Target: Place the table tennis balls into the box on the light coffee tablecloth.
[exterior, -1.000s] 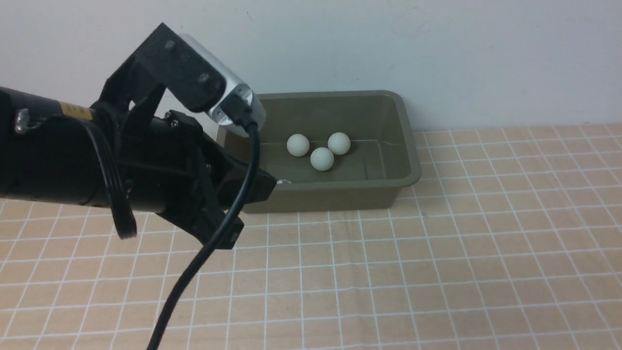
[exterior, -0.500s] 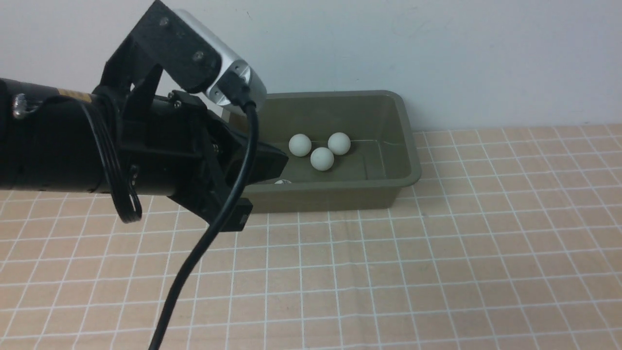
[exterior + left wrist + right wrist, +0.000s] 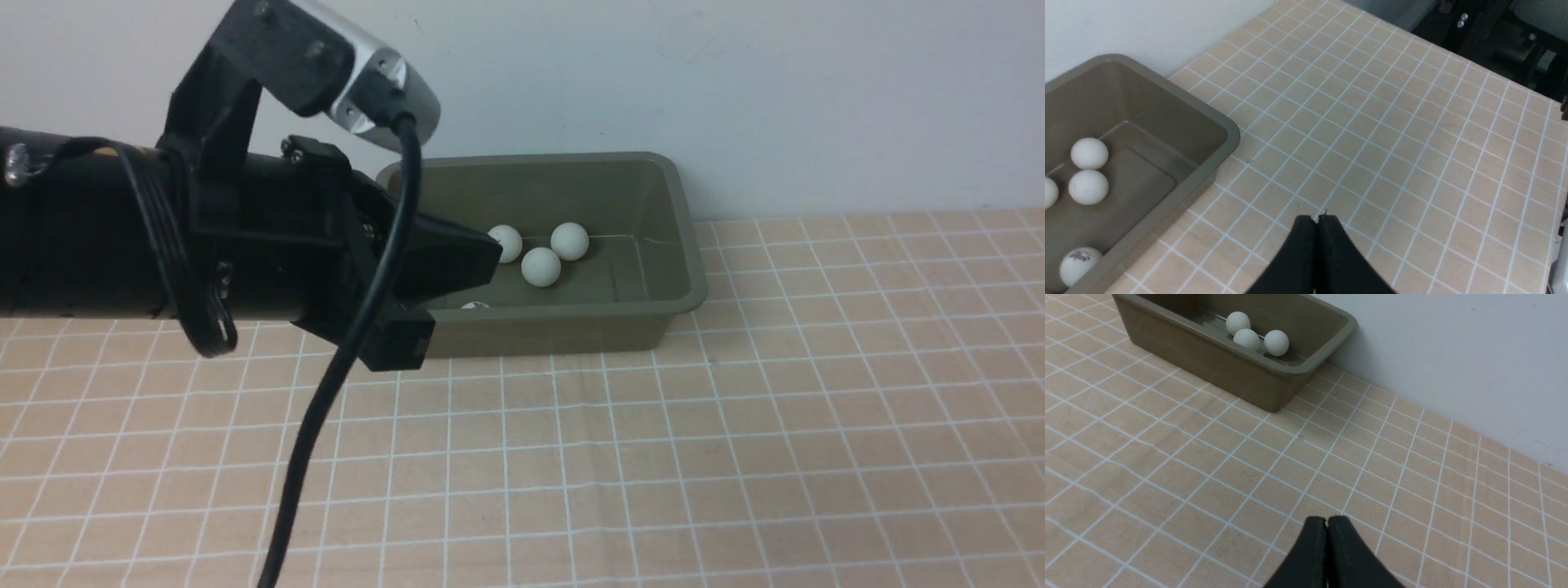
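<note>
Clock faces: front view as seen, 12 = far side.

- Cloth: light coffee, thin white grid, lies flat with slight creases, runs from near edge back to the wall.
- Left arm: black, reaches in from 9 o'clock, covers the box's 9 o'clock end in that view. Silver cap on its raised section, black cable hangs from there toward 6 o'clock.
- Box: olive-green, upright on the cloth, at 12 o'clock from frame centre, long side facing the robot, near the wall.
- Left gripper: jaws fully closed, tips together, nothing in them.
- Right gripper: same, jaws fully closed, nothing held. Front view doesn't show it; its own wrist view has the tips against a backdrop of cloth. Can't tell the height.
- Balls: four in sight, all inside the box. Taking the middle ball as clock centre: one ball at 1, another between 10 and 11, partly behind the arm, and the printed ball at 8, mostly hidden by the near rim. Its dark logo shows in the left wrist view, too small to read.
</note>
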Robot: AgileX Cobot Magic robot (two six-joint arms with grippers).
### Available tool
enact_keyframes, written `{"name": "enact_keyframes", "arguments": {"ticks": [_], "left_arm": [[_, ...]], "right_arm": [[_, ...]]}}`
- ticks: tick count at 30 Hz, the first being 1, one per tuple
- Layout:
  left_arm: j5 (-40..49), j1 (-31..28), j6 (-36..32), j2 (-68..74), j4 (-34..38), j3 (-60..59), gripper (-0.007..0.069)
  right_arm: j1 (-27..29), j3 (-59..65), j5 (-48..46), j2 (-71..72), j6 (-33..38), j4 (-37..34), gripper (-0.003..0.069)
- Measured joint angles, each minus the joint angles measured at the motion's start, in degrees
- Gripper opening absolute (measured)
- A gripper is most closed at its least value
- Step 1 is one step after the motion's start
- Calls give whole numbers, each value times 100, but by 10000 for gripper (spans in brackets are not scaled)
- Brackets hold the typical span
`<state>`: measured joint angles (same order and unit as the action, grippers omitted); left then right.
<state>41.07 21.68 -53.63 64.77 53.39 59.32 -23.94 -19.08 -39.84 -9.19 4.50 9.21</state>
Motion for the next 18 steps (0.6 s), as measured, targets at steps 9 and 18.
{"name": "enact_keyframes", "arguments": {"ticks": [9, 18], "left_arm": [[-105, -200, 0, -2402, -150, -517, -69], [-654, -501, 143, -3959, -755, -1644, -69]], "right_arm": [[0, 0, 0, 0, -7, 0, -17], [0, 0, 12, 0, -7, 0, -17]]}}
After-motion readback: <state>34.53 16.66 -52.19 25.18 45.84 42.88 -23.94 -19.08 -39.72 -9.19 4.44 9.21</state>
